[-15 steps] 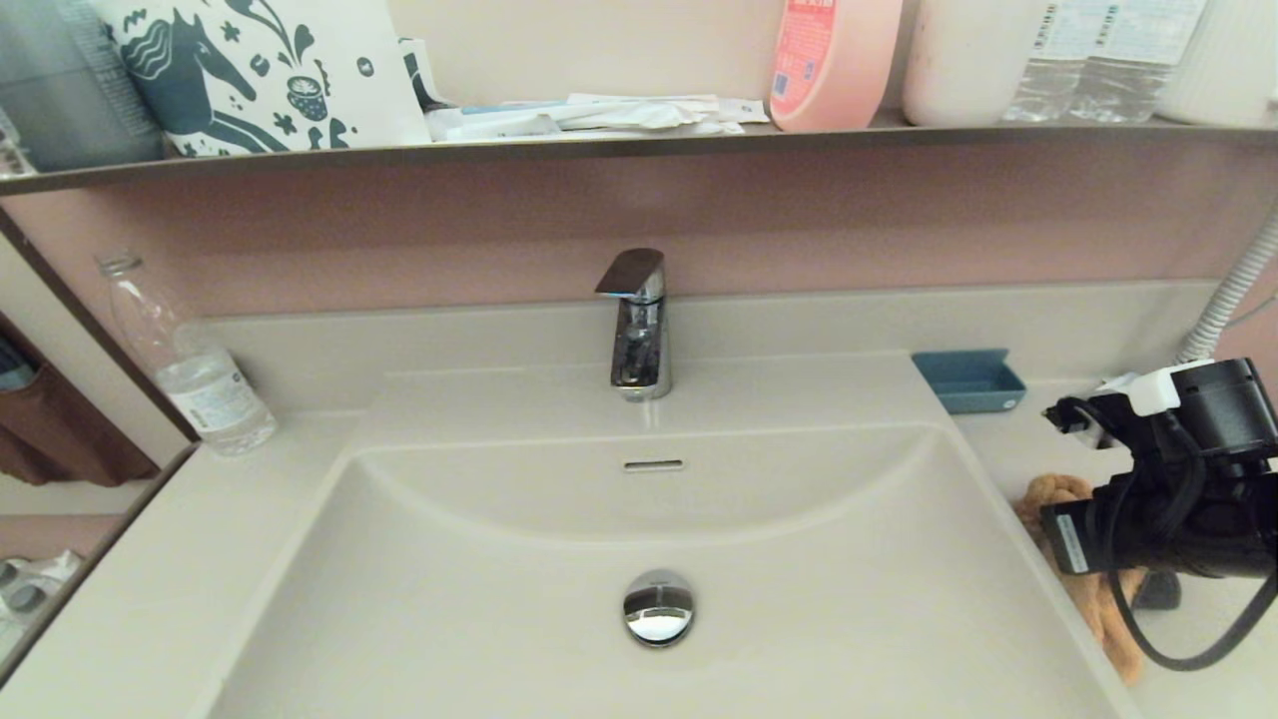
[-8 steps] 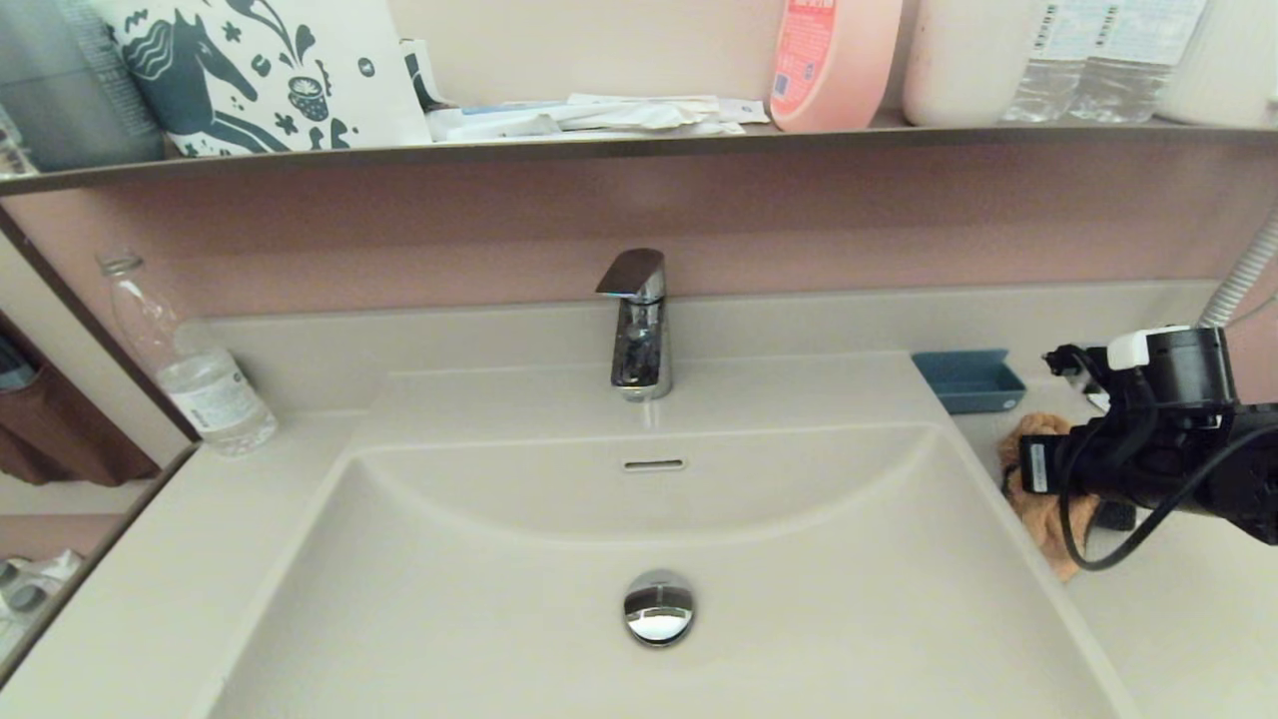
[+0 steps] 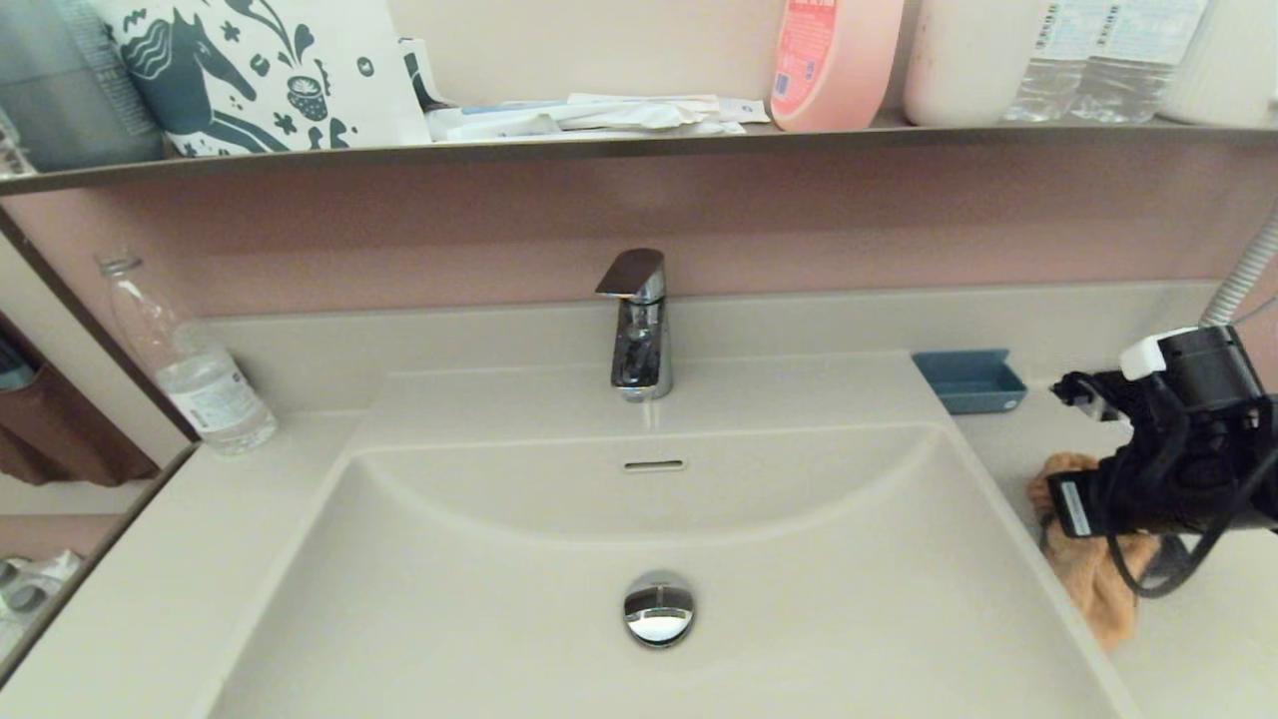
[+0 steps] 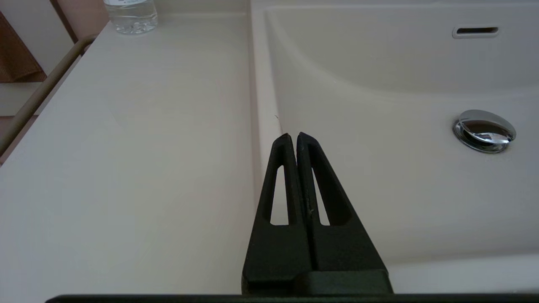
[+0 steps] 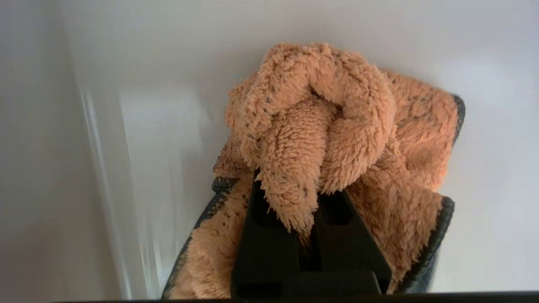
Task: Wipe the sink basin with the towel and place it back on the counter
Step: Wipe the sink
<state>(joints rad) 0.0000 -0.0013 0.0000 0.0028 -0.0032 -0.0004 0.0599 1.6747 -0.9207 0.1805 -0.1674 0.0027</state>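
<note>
The towel point(image 5: 320, 126) looks light, floppy and plush, likely to sag and trail, so a pinch on a bunched fold suits it. The right claw point(image 5: 309, 210) pinches such a fold, above the surface point(image 3: 1188, 659) at the sink basin's point(image 3: 519, 589) three o'clock. Only the left wrist view shows the left claw point(image 4: 293, 136), pressed together and parked at the basin's nine o'clock rim; the head view hides the right fingers.

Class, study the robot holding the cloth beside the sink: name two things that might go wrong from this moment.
1. The right gripper pinches only a bunched fold of the towel, so it may slip free during wiping.
2. The blue tray sits on the counter near the arm, so a swing toward the sink basin could knock it.
</note>
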